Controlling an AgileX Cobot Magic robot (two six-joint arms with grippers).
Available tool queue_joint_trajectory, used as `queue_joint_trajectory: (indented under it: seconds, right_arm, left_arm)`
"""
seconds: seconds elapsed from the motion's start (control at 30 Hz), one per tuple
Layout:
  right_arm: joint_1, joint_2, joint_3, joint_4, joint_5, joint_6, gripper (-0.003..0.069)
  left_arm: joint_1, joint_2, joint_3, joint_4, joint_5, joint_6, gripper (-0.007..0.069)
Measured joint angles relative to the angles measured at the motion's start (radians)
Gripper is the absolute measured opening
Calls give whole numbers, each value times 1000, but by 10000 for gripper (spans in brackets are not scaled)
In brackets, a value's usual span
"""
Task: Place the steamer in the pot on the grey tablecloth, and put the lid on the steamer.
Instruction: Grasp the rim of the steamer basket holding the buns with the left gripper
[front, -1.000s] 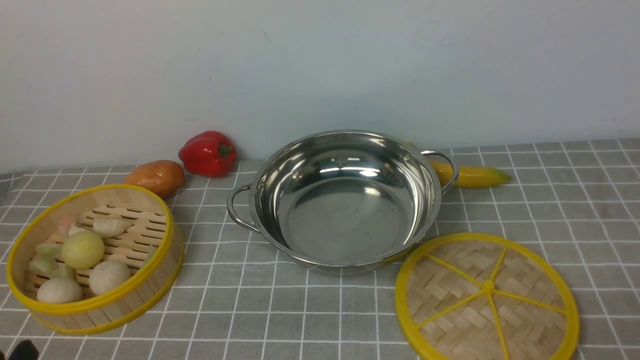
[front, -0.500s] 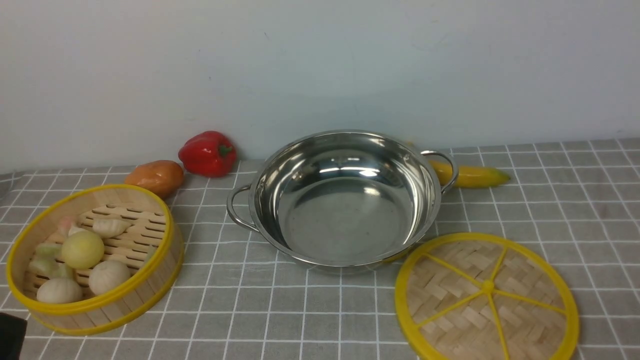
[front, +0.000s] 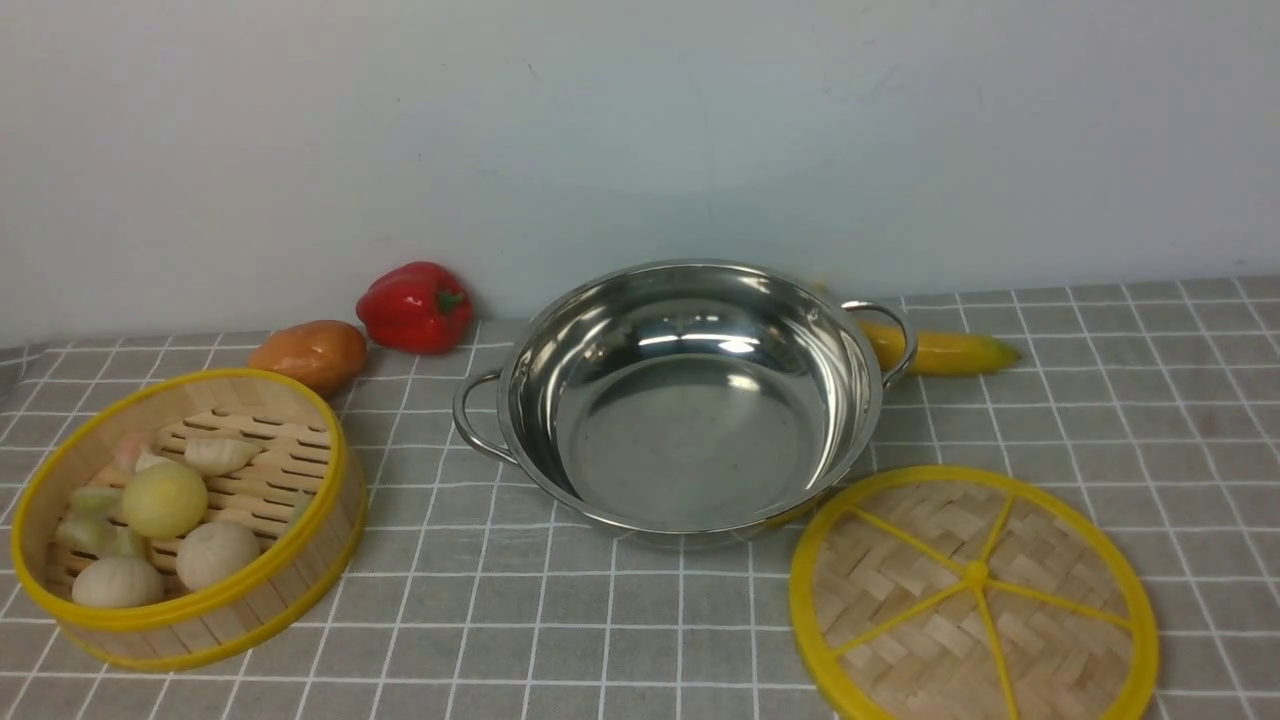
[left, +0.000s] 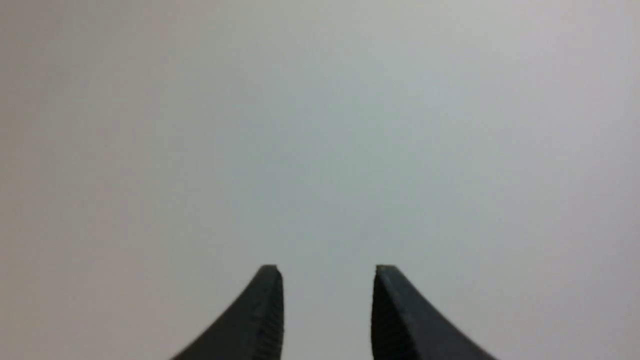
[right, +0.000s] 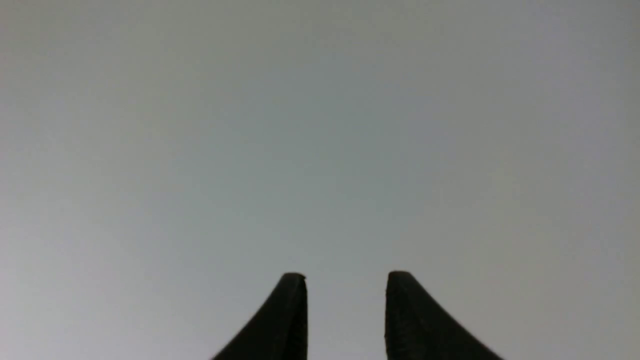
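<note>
Left gripper (left: 327, 268) first: my two dark fingers (left: 265, 312) are spread, with a clear gap between the tips and only a pale blank wall showing through it. Right gripper (right: 346, 274), same story: fingers (right: 287, 315) parted and gripping nothing, with plain grey-white surface ahead of them.

Neither pair of fingers shows in the front view, so I cannot tell how far they are from the work.

On my left fingers' side, the steamer (front: 300, 585) sits upright on the grey tablecloth (front: 600, 620), with pale buns (front: 165, 497) and dumplings crowded on its slatted floor.

Between my two sides, the pot (front: 690, 440) stands on the cloth with its shiny bowl bare and one loop handle toward each side.

On my right fingers' side, the lid (front: 975, 595) lies flat on the cloth, just beside the pot's near edge. Whether they touch, I cannot tell.

Beyond the steamer, by the wall (front: 640, 130), there is an orange fruit (front: 310, 352) with a red pepper (front: 415, 305) next to it. A banana (front: 945, 350) pokes out behind the pot's handle on my right fingers' side.
</note>
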Motion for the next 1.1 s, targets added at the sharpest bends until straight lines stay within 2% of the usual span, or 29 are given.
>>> queue_joint_trajectory:
  seconds: [0.07, 0.13, 0.2, 0.27, 0.3, 0.33, 0.4, 0.47, 0.53, 0.57, 0.7, 0.83, 0.9, 0.97, 1.03, 1.1]
  right_arm:
    - [0, 10, -73, -111, -25, -36, 242]
    - [0, 48, -195, -350, 19, -57, 242]
    - [0, 97, -284, -531, 116, -49, 242]
    - [0, 122, -333, -619, 178, -36, 242]
    - [0, 167, -388, -702, 305, -6, 242]
    - [0, 203, -421, -740, 395, 12, 242]
    - [0, 258, -456, -764, 514, 26, 242]
    - [0, 316, -475, -763, 645, 31, 242]
    - [0, 359, -477, -746, 736, 30, 242]
    - [0, 388, -477, -719, 812, 23, 242]
    - [0, 469, -477, -616, 952, -73, 242]
    - [0, 511, -477, -521, 983, -178, 242]
    - [0, 532, -477, -444, 984, -253, 242]
    - [0, 539, -477, -382, 981, -303, 242]
    - [0, 543, -477, -327, 975, -360, 242]
    - [0, 543, -477, -286, 975, -401, 242]
  left_arm:
    - [0, 0, -51, 34, -119, 72, 243]
    - [0, -2, -159, 50, -175, 230, 243]
    - [0, -1, -279, 16, -91, 430, 243]
    - [0, 8, -337, -16, -20, 543, 243]
    - [0, 47, -439, -80, 115, 747, 243]
    - [0, 81, -492, -134, 221, 906, 243]
    - [0, 158, -577, -227, 357, 1113, 239]
    - [0, 254, -657, -340, 423, 1267, 227]
    - [0, 333, -706, -419, 423, 1333, 213]
    - [0, 398, -754, -502, 383, 1391, 195]
    - [0, 547, -839, -649, 336, 1493, 158]
    - [0, 661, -877, -771, 423, 1499, 148]
    - [0, 743, -891, -848, 577, 1487, 148]
    - [0, 804, -894, -862, 717, 1480, 148]
    - [0, 864, -895, -839, 842, 1455, 148]
    - [5, 951, -898, -743, 1001, 1344, 148]
